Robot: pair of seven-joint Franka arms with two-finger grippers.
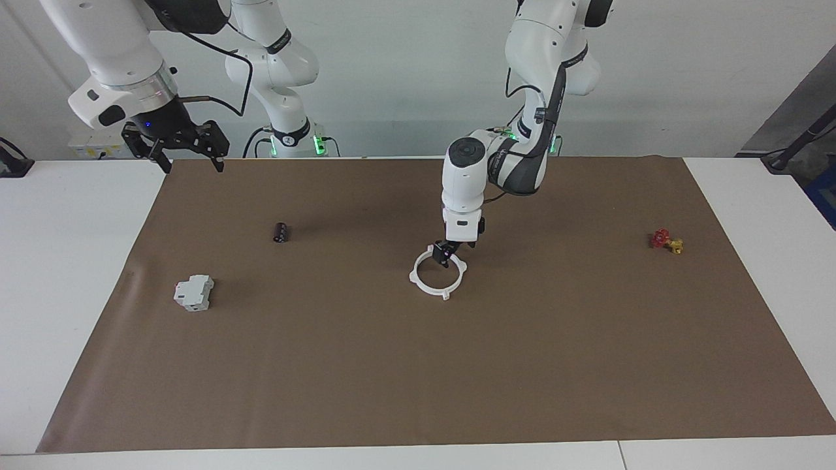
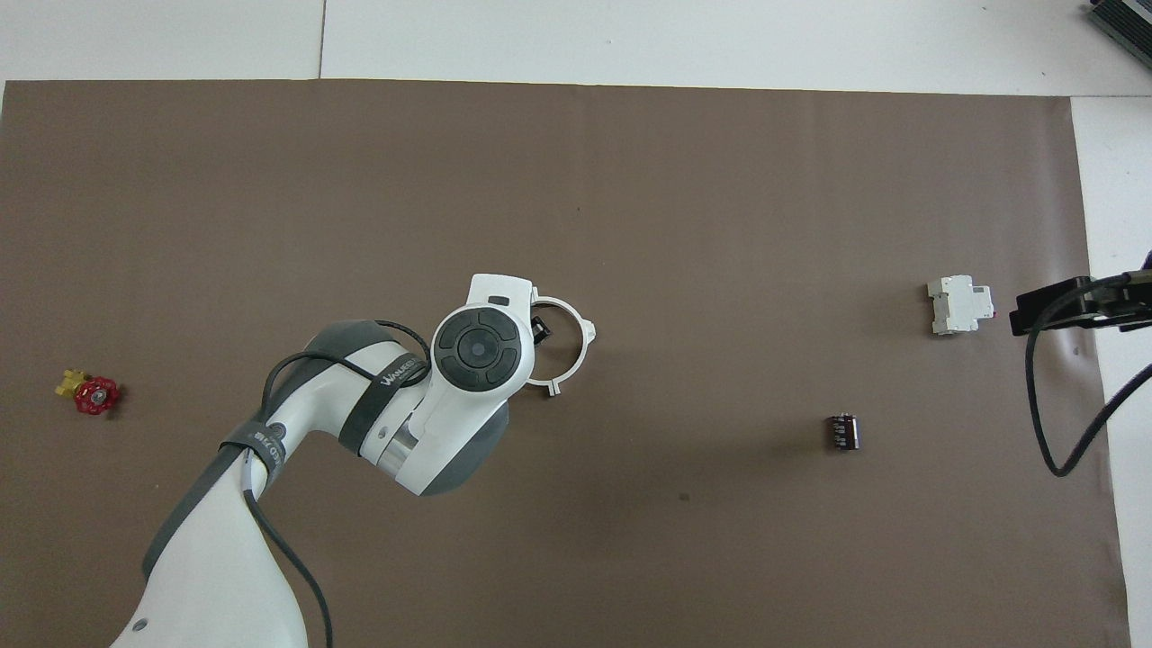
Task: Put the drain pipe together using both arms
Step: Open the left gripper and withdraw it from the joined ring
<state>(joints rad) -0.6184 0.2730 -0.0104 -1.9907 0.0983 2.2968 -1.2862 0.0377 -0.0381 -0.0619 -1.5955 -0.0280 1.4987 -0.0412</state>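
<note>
while the white ring (image 1: pixel 437 275) is lying flat on the brown mat (image 1: pixel 418 365) near the middle of the counter (image 1: pixel 65 261), both halves already meeting in one circle with four small lugs, the left hand (image 1: pixel 450 250) is hovering just over the part of its rim nearest the left arm's end of the counter, fingers spread and pinching nothing. in the overhead view the left arm is covering that side of the ring, with only a dark fingertip showing inside the circle. the ring is looking thin, light and fairly stiff, likely to skid on the mat or pop apart at its joints if pushed, so the safest hold is probably across the band beside a lug, gripped gently. the right hand (image 1: pixel 189 145) is waiting high over the mat's corner at the right arm's end of the counter, fingers also spread and empty. a grey-white block (image 1: pixel 194 292) and a small black cylinder (image 1: pixel 281 232) are sitting toward that same end, well apart from the ring, and a small red and yellow valve (image 1: pixel 666 241) is resting toward the left arm's end.
</note>
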